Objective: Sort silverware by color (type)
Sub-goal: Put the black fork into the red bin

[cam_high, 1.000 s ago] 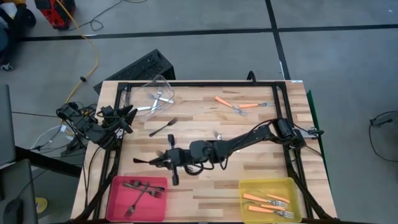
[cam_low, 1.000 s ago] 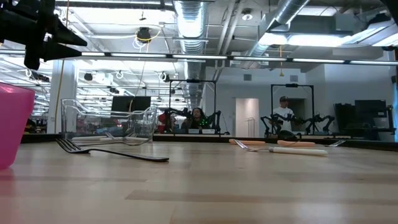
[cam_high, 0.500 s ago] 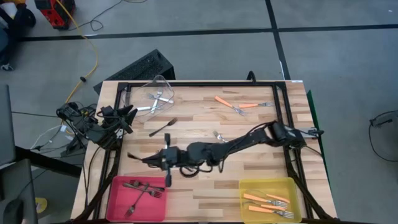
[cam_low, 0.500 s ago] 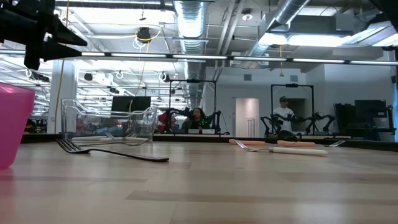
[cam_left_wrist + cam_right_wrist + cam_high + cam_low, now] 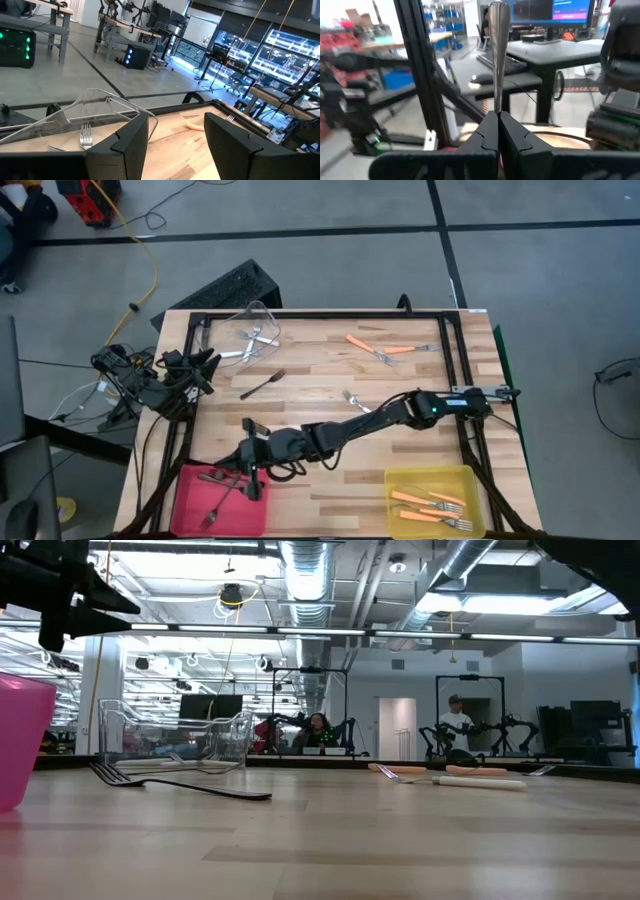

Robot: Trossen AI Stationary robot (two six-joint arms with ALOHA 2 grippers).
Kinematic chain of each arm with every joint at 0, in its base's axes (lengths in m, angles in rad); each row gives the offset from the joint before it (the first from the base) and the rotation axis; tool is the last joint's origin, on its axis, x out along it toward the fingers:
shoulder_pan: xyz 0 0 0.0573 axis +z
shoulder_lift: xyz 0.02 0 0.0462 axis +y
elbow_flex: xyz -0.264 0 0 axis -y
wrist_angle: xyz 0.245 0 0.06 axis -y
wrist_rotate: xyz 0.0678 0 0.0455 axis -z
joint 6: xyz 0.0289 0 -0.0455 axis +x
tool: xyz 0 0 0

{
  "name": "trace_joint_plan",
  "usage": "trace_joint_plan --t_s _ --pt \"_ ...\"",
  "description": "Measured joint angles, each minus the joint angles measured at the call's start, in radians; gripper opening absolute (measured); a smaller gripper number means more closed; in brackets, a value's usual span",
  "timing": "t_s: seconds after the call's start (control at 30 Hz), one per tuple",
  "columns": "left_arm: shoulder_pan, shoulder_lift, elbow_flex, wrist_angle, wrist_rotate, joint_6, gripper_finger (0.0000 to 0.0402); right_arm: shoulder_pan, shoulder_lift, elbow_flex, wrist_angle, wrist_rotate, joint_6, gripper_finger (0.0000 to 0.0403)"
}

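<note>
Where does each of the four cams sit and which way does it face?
High view: overhead, straight down on the table; both arms show, right gripper holding a dark fork by the pink bin.
Low view: table-top height, level across into the room; the left gripper at upper left, the right arm's dark edge at upper right.
Left wrist view: at the table's left edge, past the open left gripper toward the clear bin.
Right wrist view: past the shut gripper up the fork handle.
Shared: clear bin in high, low and left wrist views.
</note>
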State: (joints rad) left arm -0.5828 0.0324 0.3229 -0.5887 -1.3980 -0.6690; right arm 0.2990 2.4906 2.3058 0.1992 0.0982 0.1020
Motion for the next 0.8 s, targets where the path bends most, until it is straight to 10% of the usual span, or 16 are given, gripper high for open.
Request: trace_joint_plan --t_s 0.8 --pt "0.0 0.0 0.0 -0.004 -0.011 0.01 0.0178 -0.094 0.032 0.003 0.042 -0.231 0.214 0.002"
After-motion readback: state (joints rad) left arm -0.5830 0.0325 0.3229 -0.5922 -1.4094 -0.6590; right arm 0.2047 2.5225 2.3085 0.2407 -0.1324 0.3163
